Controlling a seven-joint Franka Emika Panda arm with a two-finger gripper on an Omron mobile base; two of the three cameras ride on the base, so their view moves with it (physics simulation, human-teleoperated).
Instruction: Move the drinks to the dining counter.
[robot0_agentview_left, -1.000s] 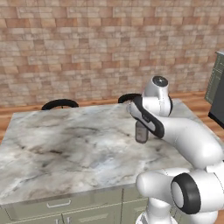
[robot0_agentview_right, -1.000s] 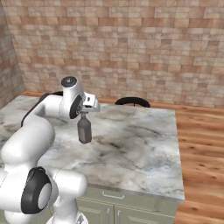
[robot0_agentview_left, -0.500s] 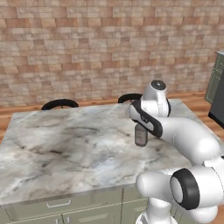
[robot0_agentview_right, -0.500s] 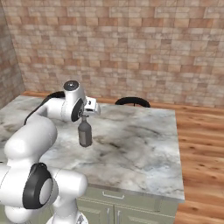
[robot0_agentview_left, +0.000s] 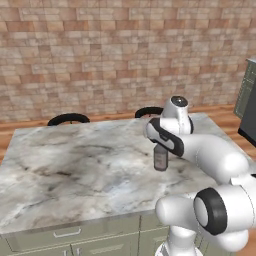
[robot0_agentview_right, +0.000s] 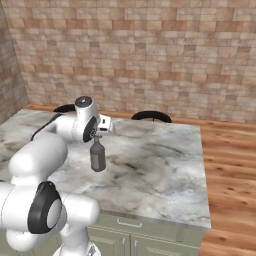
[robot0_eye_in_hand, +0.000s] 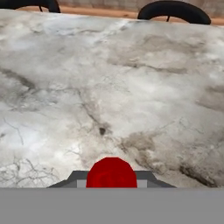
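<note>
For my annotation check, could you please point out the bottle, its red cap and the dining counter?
bottle (robot0_agentview_right: 98, 159), right base view, on its grey-brown body.
red cap (robot0_eye_in_hand: 112, 173), hand view, on its top.
dining counter (robot0_agentview_left: 75, 165), left base view, on bare marble top.

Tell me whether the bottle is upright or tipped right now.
Upright. The bottle hangs vertically from the gripper, neck up, its base at or just above the dining counter; the hand view looks straight down on its red cap.

My arm hides bottle neck; hand view cuts bottle below red cap; label unreadable; stools half-hidden behind counter.
</note>
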